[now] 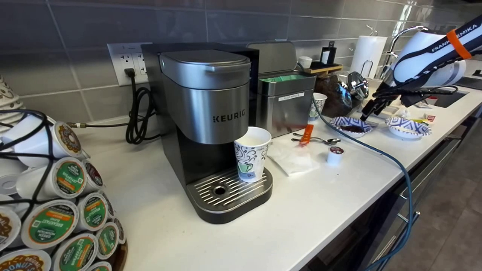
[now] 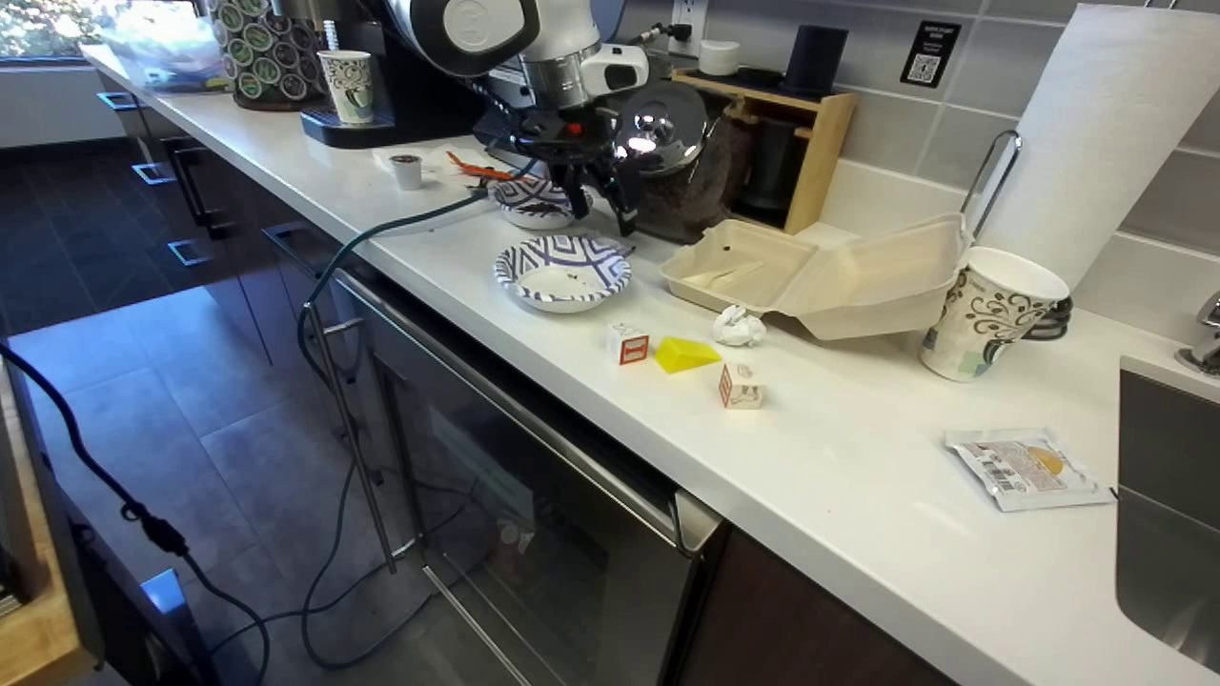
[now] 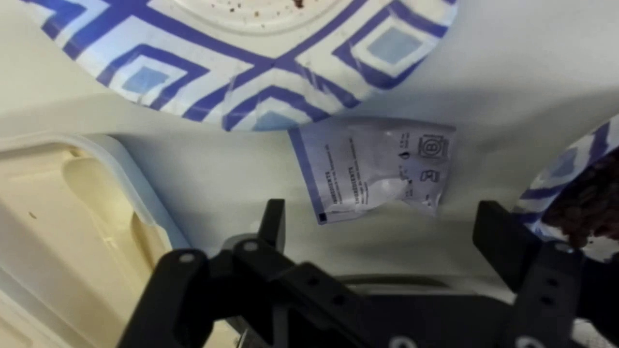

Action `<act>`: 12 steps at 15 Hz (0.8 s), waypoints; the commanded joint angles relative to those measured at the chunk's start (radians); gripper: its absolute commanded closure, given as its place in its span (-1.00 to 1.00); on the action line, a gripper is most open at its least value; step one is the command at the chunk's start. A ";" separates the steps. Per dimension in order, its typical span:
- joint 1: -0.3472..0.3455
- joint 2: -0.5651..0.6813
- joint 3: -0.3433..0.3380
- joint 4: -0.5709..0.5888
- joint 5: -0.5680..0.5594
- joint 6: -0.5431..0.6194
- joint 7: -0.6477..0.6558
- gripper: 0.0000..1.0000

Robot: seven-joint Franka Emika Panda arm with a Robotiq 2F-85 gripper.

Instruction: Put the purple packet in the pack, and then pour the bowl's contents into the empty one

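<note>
Black 2-finger gripper (image 3: 379,212): above the white countertop (image 3: 217,159), fingers spread wide.

Pale purple rectangular printed packet (image 3: 375,169), 1 darker edge band: flat on the countertop; in the wrist view, between the 2 fingers, mostly ahead of their tips, clear of both.

Wide shallow blue-and-white patterned bowl (image 3: 273,67), dark crumbs inside: just beside the packet, its rim covering part of 1 packet edge in the wrist view; contact cannot be told.

Smaller shallow blue-and-white patterned bowl (image 3: 563,164), dark brown contents: near the packet, past the finger on the wrist view's right.

Beige clamshell box (image 2: 867,286), lid open: near the packet, past the finger on the wrist view's left.

Farther: yellow wedge-shaped block (image 2: 686,354), white crumpled ball (image 2: 739,327) and 2 white cubes with red markings (image 2: 632,348), near the box.

Well apart: silver-and-black KEURIG coffee maker (image 1: 211,101), white patterned paper cup (image 1: 253,154) on its drip tray (image 1: 233,199).
</note>
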 commanded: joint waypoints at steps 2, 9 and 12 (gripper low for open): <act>-0.064 0.026 0.057 0.004 0.052 0.009 -0.114 -1.00; -0.071 0.031 0.070 0.011 0.047 0.007 -0.160 -0.03; -0.071 0.034 0.076 0.015 0.046 0.004 -0.171 0.42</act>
